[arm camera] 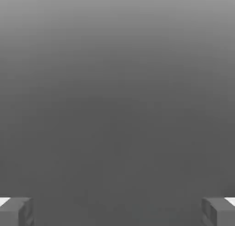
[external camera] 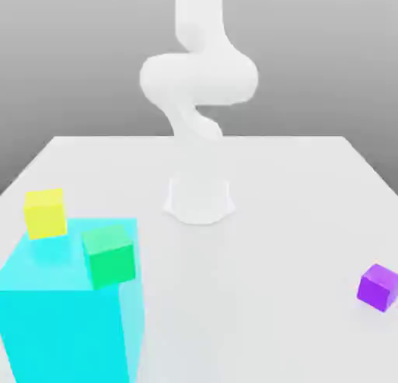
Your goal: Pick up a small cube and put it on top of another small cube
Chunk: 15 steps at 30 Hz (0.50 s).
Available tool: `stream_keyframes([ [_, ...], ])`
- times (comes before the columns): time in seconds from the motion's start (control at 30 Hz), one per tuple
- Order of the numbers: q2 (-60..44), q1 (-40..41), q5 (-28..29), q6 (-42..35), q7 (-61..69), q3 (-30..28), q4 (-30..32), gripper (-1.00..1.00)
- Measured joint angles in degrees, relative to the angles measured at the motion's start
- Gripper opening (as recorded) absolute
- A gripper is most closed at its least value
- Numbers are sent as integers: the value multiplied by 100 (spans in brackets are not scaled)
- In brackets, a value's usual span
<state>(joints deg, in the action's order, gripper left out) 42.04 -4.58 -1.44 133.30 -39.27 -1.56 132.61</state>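
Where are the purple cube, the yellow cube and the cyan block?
purple cube (external camera: 378, 286), exterior view, its front face.
yellow cube (external camera: 45, 213), exterior view, its front face.
cyan block (external camera: 66, 335), exterior view, its front face.

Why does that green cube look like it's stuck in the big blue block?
It is not stuck: the small green cube rests on the solid cyan block near its top corner, not sunk into it. The yellow cube sits by its far edge. The purple cube lies alone on the table.

Two cubes (external camera: 45, 212) on big block (external camera: 70, 327) (exterior view's left); third cube (external camera: 378, 287) far right.
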Motion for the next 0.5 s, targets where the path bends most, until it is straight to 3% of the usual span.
stream_keyframes([
  [0.5, -2319, -2385, -948, 889, 4008, -513, 488, 0],
])
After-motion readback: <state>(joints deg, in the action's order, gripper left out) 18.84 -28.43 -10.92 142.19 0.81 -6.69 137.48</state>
